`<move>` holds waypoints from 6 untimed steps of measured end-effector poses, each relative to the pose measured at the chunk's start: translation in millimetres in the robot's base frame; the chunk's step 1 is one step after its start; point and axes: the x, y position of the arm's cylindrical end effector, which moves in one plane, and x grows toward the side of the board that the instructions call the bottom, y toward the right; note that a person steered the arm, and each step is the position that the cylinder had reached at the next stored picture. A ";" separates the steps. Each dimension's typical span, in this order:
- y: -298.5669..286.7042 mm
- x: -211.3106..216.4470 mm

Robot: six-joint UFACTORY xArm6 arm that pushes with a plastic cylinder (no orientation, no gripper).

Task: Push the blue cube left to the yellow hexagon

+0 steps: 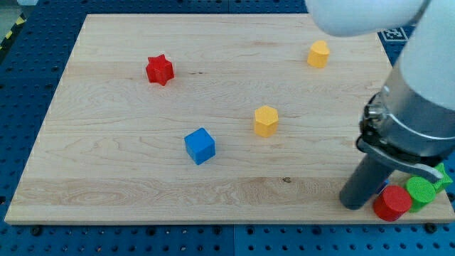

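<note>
While the blue cube (200, 146) sits slightly turned, corner toward the board's bottom edge, left of centre on the wooden board (106, 171), the yellow hexagon (266, 121) stands near it toward the right edge. A second yellow block (318, 54) rests near the top right corner, a red star (160, 70) toward the top left. My tip (353, 203), which has no pincer and holds nothing, stands at the bottom right corner beside a red cylinder (392, 203) and a green cylinder (421, 192), well apart from the cube.

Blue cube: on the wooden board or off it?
On. The blue cube sits flat on the wooden board, well inside its edges.
</note>
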 end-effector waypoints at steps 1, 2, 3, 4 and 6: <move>-43.5 0.0; -96.2 0.1; -136.1 0.1; -157.7 -6.7; -185.1 -34.1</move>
